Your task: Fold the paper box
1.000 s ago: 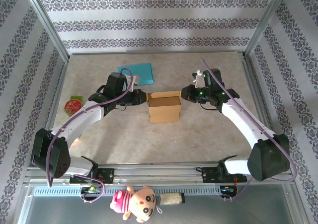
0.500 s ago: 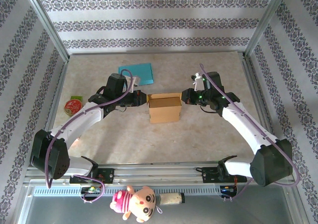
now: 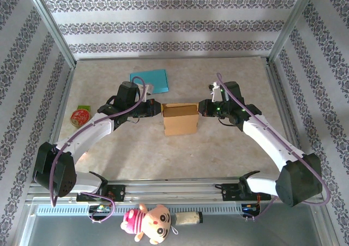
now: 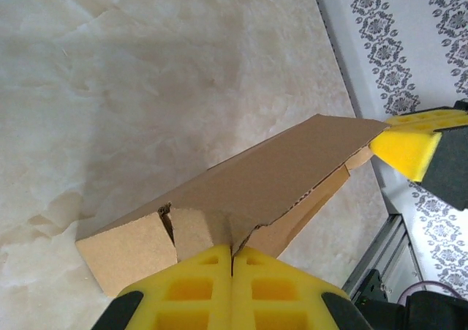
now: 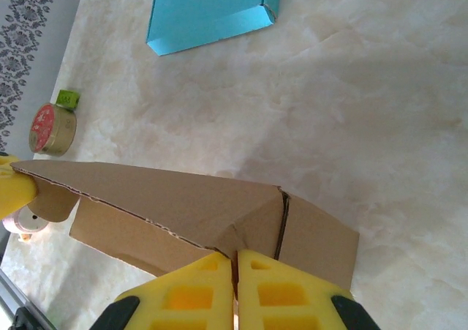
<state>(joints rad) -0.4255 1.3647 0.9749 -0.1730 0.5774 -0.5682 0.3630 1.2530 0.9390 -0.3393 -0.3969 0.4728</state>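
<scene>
1. The brown paper box [image 3: 180, 118] sits mid-table, its long axis running side to side between the two arms.
2. The left gripper [image 3: 157, 108] meets the box's left end with its yellow fingers [image 4: 197, 271] pressed together, tips against the short end flap. The pictures do not settle whether a cardboard edge is nipped between them.
3. The right gripper [image 3: 200, 108] mirrors it at the box's right end, fingers likewise pressed together and touching the cardboard there.
4. Neither arm is the nearer: each has one end of the box straight ahead of its claw, so the coming move probably turns on pushing inward along that long axis.
5. Seen from the wrists, a long top flap slants across the box rather than lying flat, and the end flaps look only partly tucked. The fold appears unfinished.
6. A teal sheet [image 3: 150, 81] lies beyond the box on its left side, and a red tin [image 3: 80, 117] stands well left of the box, both apart from the work.
</scene>
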